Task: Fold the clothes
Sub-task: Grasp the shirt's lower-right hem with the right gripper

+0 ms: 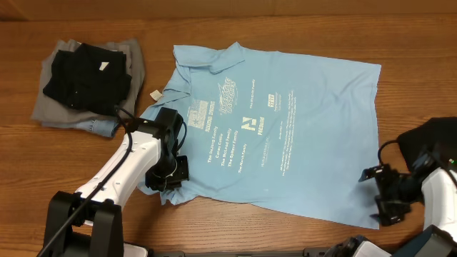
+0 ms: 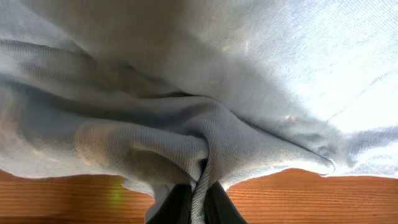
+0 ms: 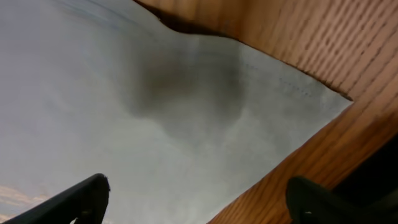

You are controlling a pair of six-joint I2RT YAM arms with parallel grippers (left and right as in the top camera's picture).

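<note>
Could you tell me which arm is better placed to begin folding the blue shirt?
Left: the left gripper is shut on the shirt's bunched edge; the right gripper hangs open over a corner, holding nothing.

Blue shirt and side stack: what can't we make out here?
- Overhead: shirt lettering too small to read.
- Overhead: left arm covers the shirt's edge beneath it.
- Overhead: black garment hides most of the grey piece and denim piece beneath.
- Left wrist: bunched shirt cloth sits between the jaws, bottom edge crops them.
- Right wrist: bottom edge crops the open jaws; contact with cloth unclear.
</note>
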